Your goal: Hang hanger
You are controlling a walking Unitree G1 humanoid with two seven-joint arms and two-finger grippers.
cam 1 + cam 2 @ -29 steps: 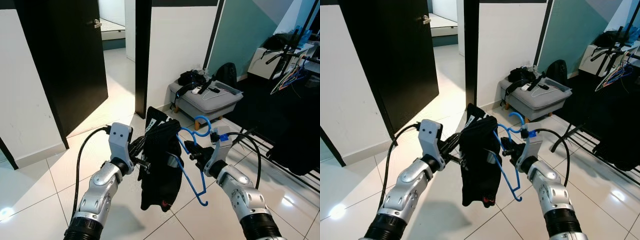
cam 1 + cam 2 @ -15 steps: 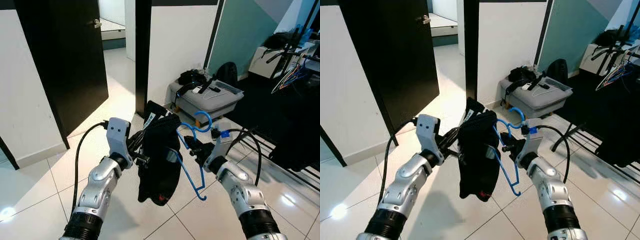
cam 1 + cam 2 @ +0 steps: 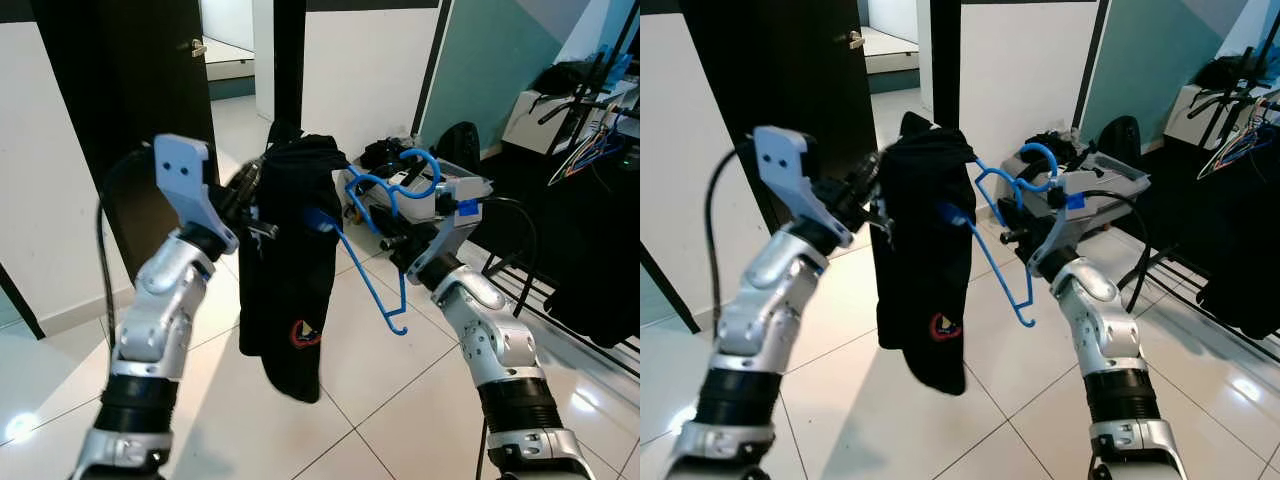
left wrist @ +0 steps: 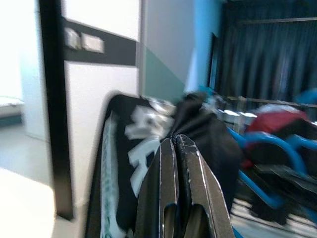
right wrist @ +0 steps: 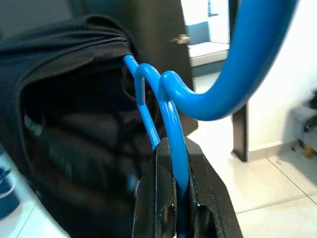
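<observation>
A blue plastic hanger (image 5: pixel 245 64) is held up at chest height in front of me. My right gripper (image 3: pixel 397 241) is shut on its neck, just below the hook, seen close up in the right wrist view. A black garment (image 3: pixel 285 260) with a small red logo is draped over the hanger's left end and hangs down long. My left gripper (image 3: pixel 248 190) is shut on the top of that garment, and its fingertips (image 4: pixel 174 141) are pressed together on the cloth.
A clothes rack (image 3: pixel 590 150) with dark clothes and coloured hangers stands at the right. A grey padded bench (image 3: pixel 470 190) piled with items sits behind my right arm. A black door (image 3: pixel 120 100) and a black pillar (image 3: pixel 288 60) are ahead on the left. The floor is white tile (image 3: pixel 380 400).
Both arms have lifted the hanger and garment from waist height up to chest height. The garment now hangs longer and straighter below the left gripper.
</observation>
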